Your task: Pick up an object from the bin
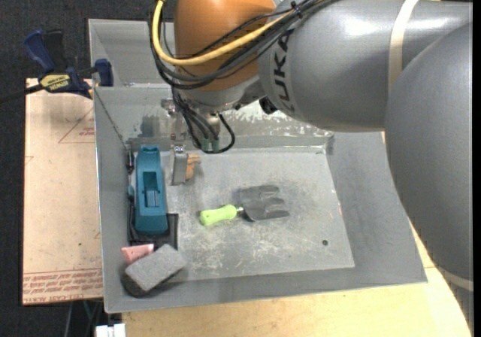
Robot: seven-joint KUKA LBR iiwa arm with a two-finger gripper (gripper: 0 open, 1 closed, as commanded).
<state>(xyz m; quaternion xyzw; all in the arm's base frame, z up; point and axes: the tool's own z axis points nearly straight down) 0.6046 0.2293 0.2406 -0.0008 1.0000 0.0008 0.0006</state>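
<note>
Claw (181,165) beside teal dispenser (149,196) lying lengthwise along left wall

Overhead light is bright. Glare streaks the arm (361,65) at upper right; soft shadow hugs the left wall of the bin (113,149).

The grey metal bin (301,245) carried a teal plastic tool (149,194) along its left wall, a pink wedge (136,253) and a grey sponge (155,268) in its near-left corner, and a green-handled hand fork (246,210) mid-floor.
</note>
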